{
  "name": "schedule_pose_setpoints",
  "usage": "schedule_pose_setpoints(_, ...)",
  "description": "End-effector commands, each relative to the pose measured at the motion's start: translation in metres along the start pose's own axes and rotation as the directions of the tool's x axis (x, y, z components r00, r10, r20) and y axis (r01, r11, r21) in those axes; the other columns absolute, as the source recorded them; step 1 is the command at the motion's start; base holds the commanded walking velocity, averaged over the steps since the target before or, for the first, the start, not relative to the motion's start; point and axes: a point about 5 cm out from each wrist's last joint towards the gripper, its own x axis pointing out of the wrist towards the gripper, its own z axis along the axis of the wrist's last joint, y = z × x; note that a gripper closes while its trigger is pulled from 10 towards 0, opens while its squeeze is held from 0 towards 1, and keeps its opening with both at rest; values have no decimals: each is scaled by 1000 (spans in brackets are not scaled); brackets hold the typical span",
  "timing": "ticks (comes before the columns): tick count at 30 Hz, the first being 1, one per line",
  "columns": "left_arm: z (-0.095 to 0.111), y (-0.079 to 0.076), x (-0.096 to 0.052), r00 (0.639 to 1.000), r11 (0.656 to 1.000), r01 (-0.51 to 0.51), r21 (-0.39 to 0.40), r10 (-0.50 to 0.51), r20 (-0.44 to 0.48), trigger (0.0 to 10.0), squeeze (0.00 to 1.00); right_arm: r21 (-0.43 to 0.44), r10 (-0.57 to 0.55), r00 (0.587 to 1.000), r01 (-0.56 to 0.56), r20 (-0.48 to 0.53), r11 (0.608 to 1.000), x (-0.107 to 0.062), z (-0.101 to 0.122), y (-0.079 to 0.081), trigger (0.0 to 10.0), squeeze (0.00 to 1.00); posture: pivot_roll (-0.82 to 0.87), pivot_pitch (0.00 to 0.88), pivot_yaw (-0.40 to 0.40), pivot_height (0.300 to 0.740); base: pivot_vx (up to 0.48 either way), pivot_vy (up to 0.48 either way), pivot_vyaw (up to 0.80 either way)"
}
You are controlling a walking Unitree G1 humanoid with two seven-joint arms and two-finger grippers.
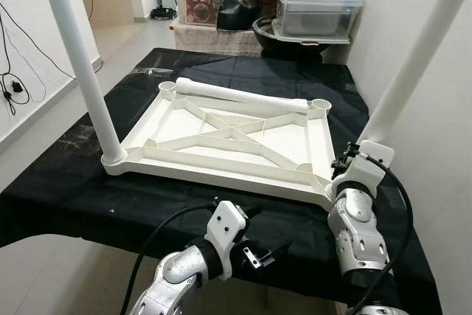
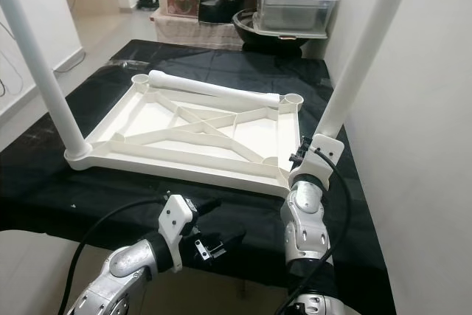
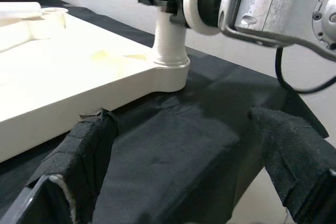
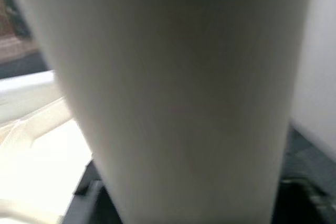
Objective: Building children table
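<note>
Your white tabletop [image 1: 221, 138] lies upside down mid-frame on the black-draped worktop [image 1: 74, 189]; it looks stiff, light, slick plastic. At lower right, your right gripper [image 1: 354, 158] has its fingers clamped low on the tilted leg [image 1: 413, 57], near its socket, the best hold. Your left gripper [image 3: 184, 156] hovers at the worktop's near edge, fingers [image 3: 79, 156] apart.

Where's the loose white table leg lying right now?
The loose white plastic table leg lies flat across the far edge of the upturned white tabletop, between its two far corner sockets, on the black-covered table.
</note>
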Motion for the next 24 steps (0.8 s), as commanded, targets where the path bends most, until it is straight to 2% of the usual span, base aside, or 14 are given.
schedule_pose_setpoints(1,-3,0,-1,1000,1000,5,-1,-5,-20,10000,0,106,207,978,-209,32,972,7,10,6,10000,263,197,0,-63,740,0,0,0)
schedule_pose_setpoints(2,-3,0,-1,1000,1000,5,0,-5,-20,10000,0,152,319,946,-324,59,934,10,18,6,10000,263,197,0,-63,740,0,0,0)
schedule_pose_setpoints(3,-3,0,0,1000,1000,5,-1,-5,-20,10000,0,135,453,888,-459,72,878,11,27,4,10000,0,193,0,-61,740,0,0,0)
schedule_pose_setpoints(7,-4,-1,0,1000,1000,9,-2,-9,-20,10000,0,69,735,678,-734,9,676,-2,38,0,10000,0,191,0,-62,740,0,0,0)
schedule_pose_setpoints(8,-4,-1,0,1000,1000,10,-2,-10,-20,10000,0,57,811,585,-809,-21,585,-12,38,1,10000,0,191,0,-62,740,0,0,0)
schedule_pose_setpoints(9,-4,-1,0,1000,1000,10,-2,-10,-20,10000,0,57,811,585,-809,-21,585,-12,38,1,10000,0,191,0,-62,740,0,0,0)
schedule_pose_setpoints(10,-4,-1,0,1000,1000,11,-2,-11,-19,10000,0,60,872,487,-870,-52,490,-22,39,3,10000,0,191,0,-62,740,0,0,0)
schedule_pose_setpoints(11,-4,-1,0,1000,1000,11,-2,-11,-19,10000,0,60,872,487,-870,-52,490,-22,39,3,10000,0,191,0,-62,740,0,0,0)
schedule_pose_setpoints(13,-4,-1,1,1000,1000,12,-1,-12,-19,10000,0,61,955,263,-960,-136,273,-43,34,9,10000,0,196,0,-67,740,0,0,0)
schedule_pose_setpoints(14,-4,-1,1,1000,1000,12,-1,-12,-19,10000,0,61,955,263,-960,-136,273,-43,34,9,10000,0,196,0,-67,740,0,0,0)
schedule_pose_setpoints(19,-4,-1,2,1000,1000,13,1,-13,-18,10000,0,67,973,58,-995,-222,75,-49,20,30,10000,0,196,0,-67,740,0,0,0)
schedule_pose_setpoints(21,-4,-1,2,1000,1000,13,1,-13,-18,10000,0,71,974,45,-996,-222,62,-48,19,32,10000,0,196,0,-67,740,0,0,0)
schedule_pose_setpoints(22,-4,-1,2,1000,1000,13,2,-13,-18,10000,0,40,969,90,-994,-231,102,-42,17,35,0,0,196,0,-67,740,0,0,0)
schedule_pose_setpoints(24,-4,-1,1,1000,1000,13,3,-13,-18,10000,0,-45,940,245,-969,-239,242,-27,13,38,0,0,196,0,-67,740,0,0,0)
